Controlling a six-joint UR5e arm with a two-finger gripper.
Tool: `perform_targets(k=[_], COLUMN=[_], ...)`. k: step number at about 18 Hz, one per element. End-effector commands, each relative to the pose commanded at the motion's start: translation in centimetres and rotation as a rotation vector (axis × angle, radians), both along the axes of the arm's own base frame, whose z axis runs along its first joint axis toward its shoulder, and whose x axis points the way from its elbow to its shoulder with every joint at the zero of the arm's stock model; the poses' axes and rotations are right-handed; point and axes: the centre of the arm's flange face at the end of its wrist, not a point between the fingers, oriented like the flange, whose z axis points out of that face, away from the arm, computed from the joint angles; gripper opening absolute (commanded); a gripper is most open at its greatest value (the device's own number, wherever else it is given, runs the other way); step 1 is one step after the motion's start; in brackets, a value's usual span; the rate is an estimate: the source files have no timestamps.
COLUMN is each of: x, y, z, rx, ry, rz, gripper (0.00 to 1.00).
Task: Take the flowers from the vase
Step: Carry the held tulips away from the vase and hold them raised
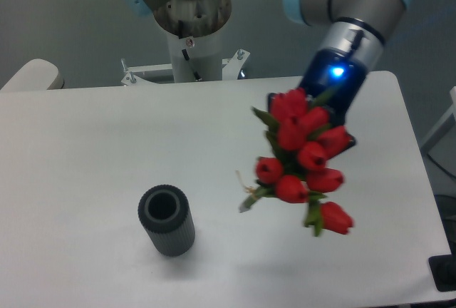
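The flowers (305, 160), a bunch of red tulip buds with green leaves, hang in the air above the right half of the table, out of the vase. My gripper (313, 131) is behind the bunch and shut on it; its fingers are hidden by the buds. The stem ends (247, 201) stick out to the lower left. The vase (167, 219), a dark grey ribbed cylinder with a thick rim, stands empty on the table at the lower left, well apart from the flowers.
The white table (107, 144) ends at the right edge near the gripper. The arm's base column (191, 44) stands behind the table's far edge. A pale rounded object (32, 74) sits at the far left.
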Motion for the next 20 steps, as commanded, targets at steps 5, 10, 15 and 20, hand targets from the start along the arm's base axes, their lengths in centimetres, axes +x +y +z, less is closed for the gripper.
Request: perform_targets(k=[5, 10, 15, 20], x=[-3.1, -3.4, -4.0, -3.6], y=[-4.2, -4.9, -5.5, -5.2], z=[-1.4, -0.4, -0.8, -1.0], rx=[-0.006, -0.008, -0.087, -0.170], ry=[0.016, 0.040, 0.119, 0.176], rz=[0.061, 0.074, 0.099, 0.115], gripper=[0.29, 0.29, 0.29, 0.29])
